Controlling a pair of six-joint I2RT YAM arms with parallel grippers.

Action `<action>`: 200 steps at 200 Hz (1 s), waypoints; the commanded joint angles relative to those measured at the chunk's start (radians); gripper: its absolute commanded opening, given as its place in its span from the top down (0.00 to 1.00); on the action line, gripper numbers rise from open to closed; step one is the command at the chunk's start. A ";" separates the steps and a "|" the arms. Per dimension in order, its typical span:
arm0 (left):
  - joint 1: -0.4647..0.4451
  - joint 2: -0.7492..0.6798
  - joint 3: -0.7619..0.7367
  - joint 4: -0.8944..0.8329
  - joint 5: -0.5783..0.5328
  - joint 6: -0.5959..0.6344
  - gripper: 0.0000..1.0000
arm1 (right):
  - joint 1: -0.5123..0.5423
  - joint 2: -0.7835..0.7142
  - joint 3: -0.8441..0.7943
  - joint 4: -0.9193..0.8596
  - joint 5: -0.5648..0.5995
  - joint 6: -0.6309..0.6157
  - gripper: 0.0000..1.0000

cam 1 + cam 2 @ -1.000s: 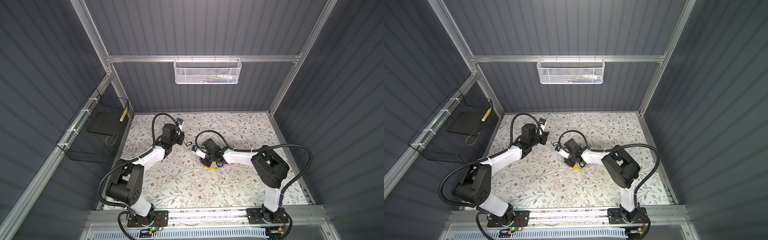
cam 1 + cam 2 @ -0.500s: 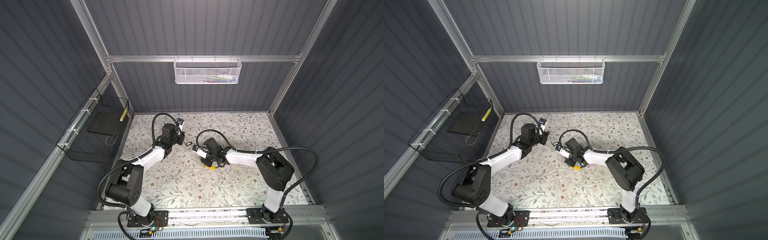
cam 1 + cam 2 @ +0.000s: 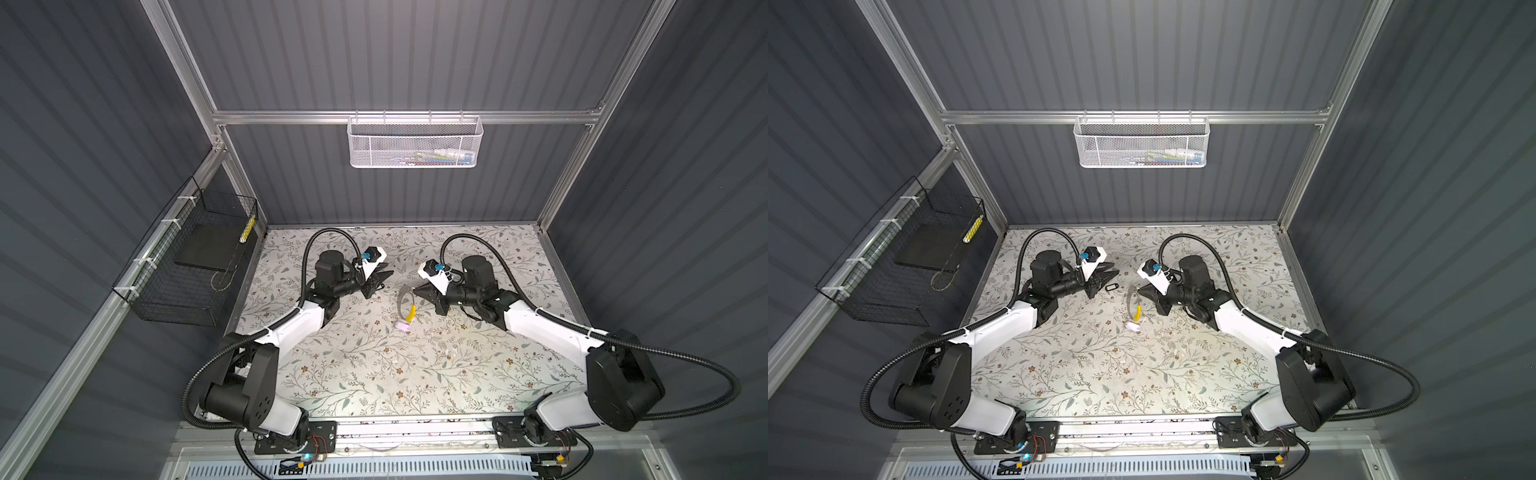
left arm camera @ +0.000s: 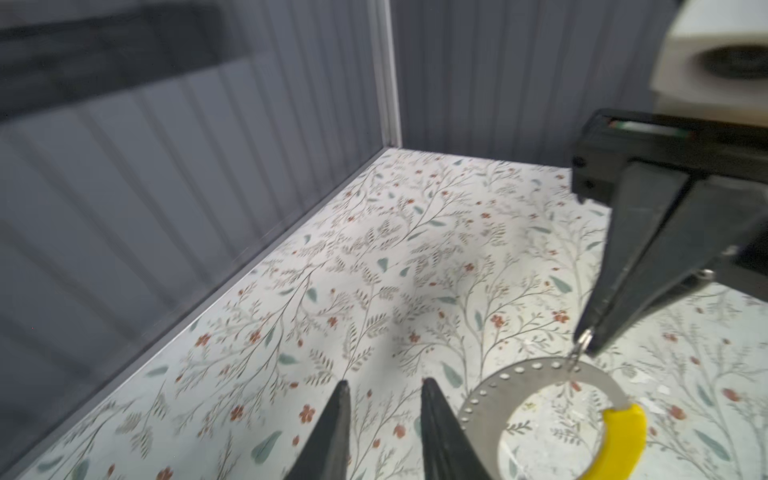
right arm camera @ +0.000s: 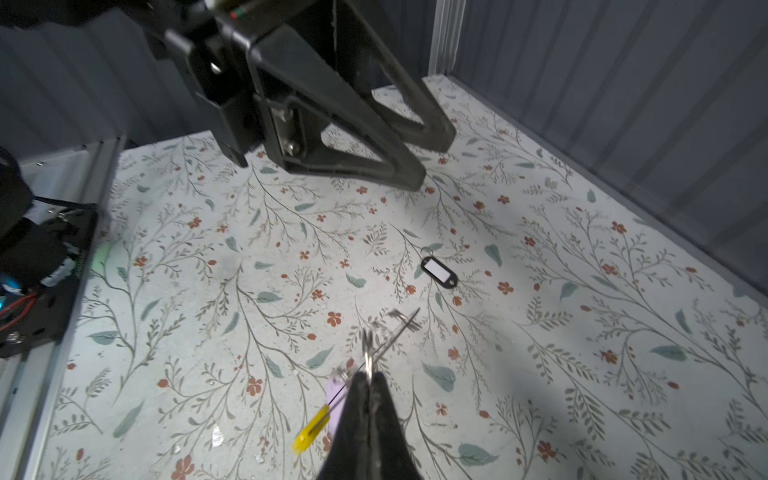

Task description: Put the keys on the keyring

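Right pincer (image 3: 417, 292), a little right of centre in both top views, is clamped tight on the small metal loop (image 4: 584, 338) at the top of the keyring (image 4: 519, 378). The thin grey hoop hangs tilted from its tips, with the yellow tag (image 3: 411, 312) at the low end, close over the flowered mat (image 3: 374, 374). Just left of centre, the left pincer (image 4: 385, 385) shows a narrow gap between its fingers and nothing in it. Beside those fingers, between the two pincers and apart from the hoop, the black-rimmed tag (image 3: 1111, 286) lies flat on the mat. Smallest, the key with the lilac tag (image 3: 403, 327) shows just below the yellow tag in a top view; whether it touches the hoop or is threaded on it I cannot tell, so how far along the job is stays open: ring held ready, black-rimmed key to fetch. Next, I judge, the left pincer must drop onto the black-rimmed tag, nip its edge without covering the hole, and carry it to wherever the hoop opens, which I cannot make out.
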 commanded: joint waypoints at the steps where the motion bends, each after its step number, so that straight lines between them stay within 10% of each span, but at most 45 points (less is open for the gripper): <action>1: -0.001 -0.037 0.006 0.075 0.191 0.018 0.71 | -0.021 -0.033 -0.036 0.159 -0.158 0.108 0.98; 200: -0.118 -0.066 0.193 -0.179 0.293 0.165 0.74 | -0.100 -0.050 -0.098 0.661 -0.381 0.365 1.00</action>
